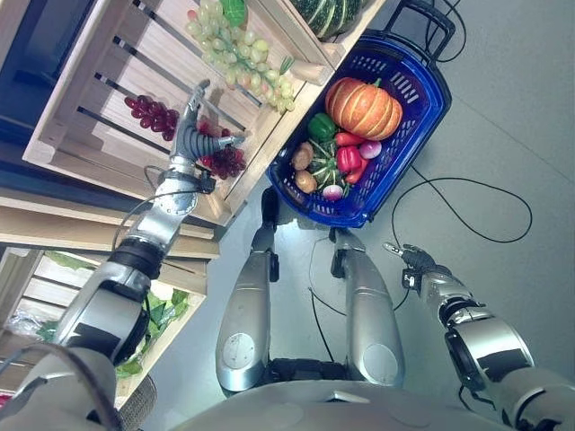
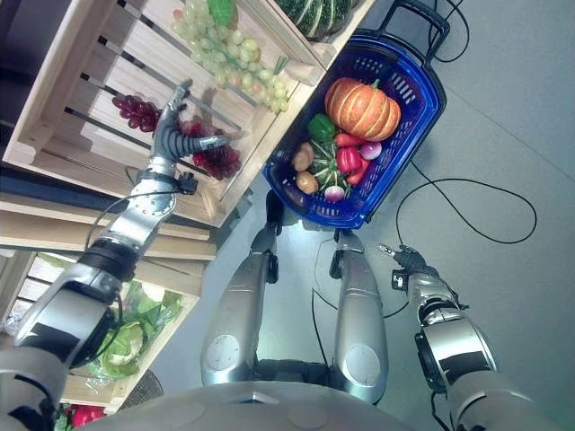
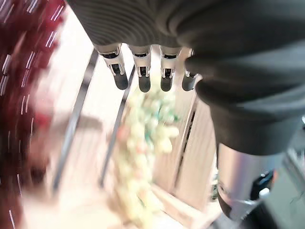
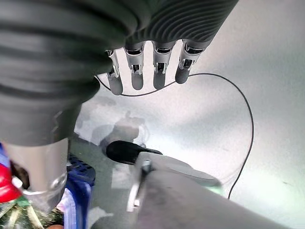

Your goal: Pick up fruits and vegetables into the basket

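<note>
The left hand (image 1: 196,135) is being held inside the wooden crate (image 1: 85,108), above the red grapes (image 1: 225,160), with its fingers straight and released and nothing grasped; in the left wrist view the fingertips (image 3: 143,83) are being pointed toward the green grapes (image 3: 140,157), which are lying further along the same crate floor. Part of the same bunch of red grapes (image 1: 153,112) is lying just beside the hand on the slats. The right hand (image 1: 409,258) is being held low over the floor, well apart from the fruit, with its fingers straight and empty.

The blue basket (image 1: 431,99) is standing on the floor just beside the crate's corner and is already being filled: a pumpkin (image 1: 364,108), a green pepper (image 1: 321,126), a red pepper (image 1: 349,158) and several smaller vegetables are lying in it.

The red grapes are being judged the likely next pick. Such a bunch is being judged light but loose and soft, with berries that could roll, slip or come off under a pinch. A hold is being advised around the body of the bunch, fingers curled under one side and thumb against the other, or at the stem if it can be found; the stem cannot be made out here. Crushing force is to be avoided, and the slats beneath could be catching a trailing berry.
</note>
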